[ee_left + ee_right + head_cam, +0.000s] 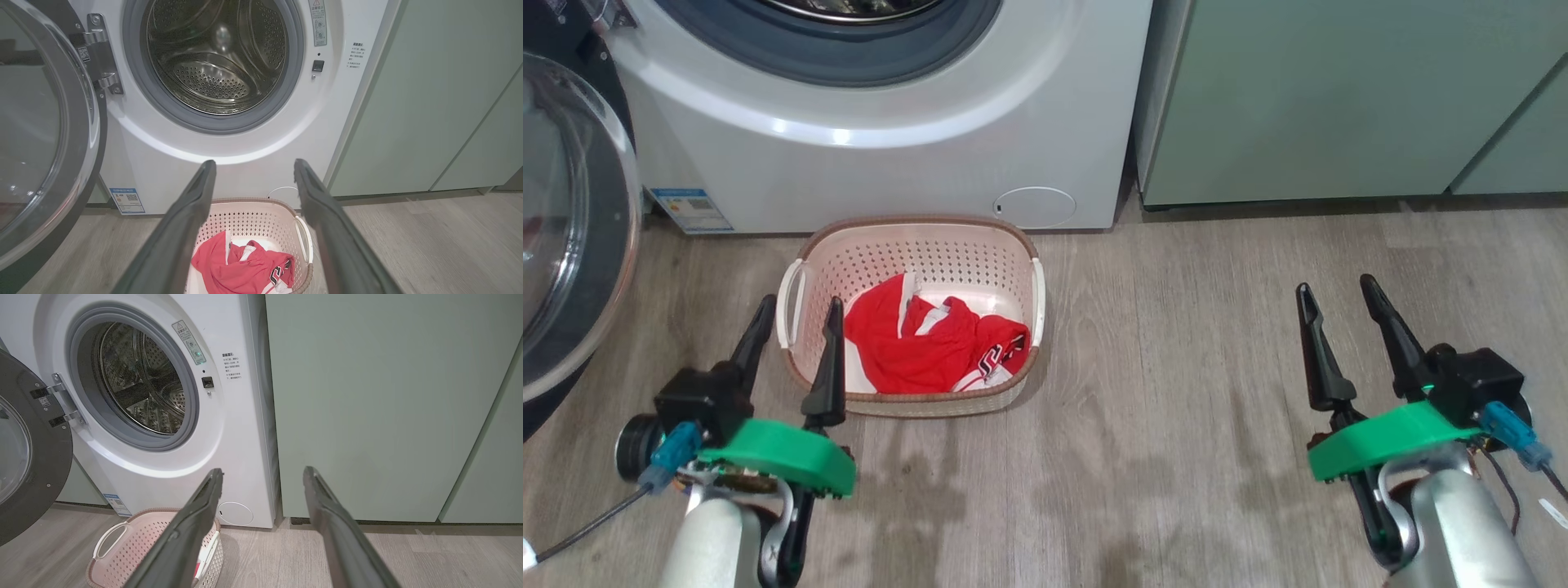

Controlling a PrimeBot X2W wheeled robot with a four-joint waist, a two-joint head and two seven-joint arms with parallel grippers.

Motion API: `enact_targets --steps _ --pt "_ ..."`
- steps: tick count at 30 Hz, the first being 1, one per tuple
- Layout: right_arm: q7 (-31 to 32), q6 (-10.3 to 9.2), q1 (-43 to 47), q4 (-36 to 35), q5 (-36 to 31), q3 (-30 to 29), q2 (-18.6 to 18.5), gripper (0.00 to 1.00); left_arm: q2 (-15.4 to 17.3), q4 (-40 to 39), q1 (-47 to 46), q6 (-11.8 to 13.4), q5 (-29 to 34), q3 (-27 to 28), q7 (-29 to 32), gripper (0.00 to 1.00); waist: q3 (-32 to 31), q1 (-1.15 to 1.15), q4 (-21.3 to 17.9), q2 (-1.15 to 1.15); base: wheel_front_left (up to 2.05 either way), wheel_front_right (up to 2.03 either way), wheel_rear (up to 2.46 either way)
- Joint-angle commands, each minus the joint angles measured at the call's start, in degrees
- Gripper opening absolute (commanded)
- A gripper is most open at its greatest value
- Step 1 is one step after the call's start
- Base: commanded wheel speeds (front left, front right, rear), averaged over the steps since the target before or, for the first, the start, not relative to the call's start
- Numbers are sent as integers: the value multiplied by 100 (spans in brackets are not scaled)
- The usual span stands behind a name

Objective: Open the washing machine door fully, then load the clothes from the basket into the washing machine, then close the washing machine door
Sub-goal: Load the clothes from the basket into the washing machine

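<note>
Right gripper (pixel 263 471): fingers spread, nothing between them. Washer (pixel 241 416) door (pixel 41 469) stands wide open at left, steel drum (pixel 139 388) exposed. Basket (pixel 139 539) on floor (pixel 408 555) below, partly behind one finger. Green cabinet (pixel 367 408) beside washer.

bright even light, glare on the washing machine (pixel 890 155).

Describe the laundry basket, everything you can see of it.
The basket is a small cream plastic tub with rounded corners, walls pierced by rows of small holes, a brown rim and a white handle on each side. It stands upright on the wooden floor, close in front of the washing machine. A crumpled red jersey lies inside. The open left claw hangs over its left side; no contact shows.
</note>
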Motion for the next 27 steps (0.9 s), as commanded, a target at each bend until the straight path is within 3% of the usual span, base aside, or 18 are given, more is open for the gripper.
enact_targets --steps 1,10,27 --pt "-53 0 -184 -190 61 117 28 100 129 -215 -213 36 -14 148 1 100 12 0 -2 0 0 0 0" --pt "-53 0 -193 -204 76 147 28 100 137 -291 -197 29 -75 79 16 100 26 0 -34 0 65 -87 22" --pt "-53 0 -225 -178 86 162 28 100 173 -394 -220 55 -168 7 8 100 53 0 -50 0 172 -182 11"
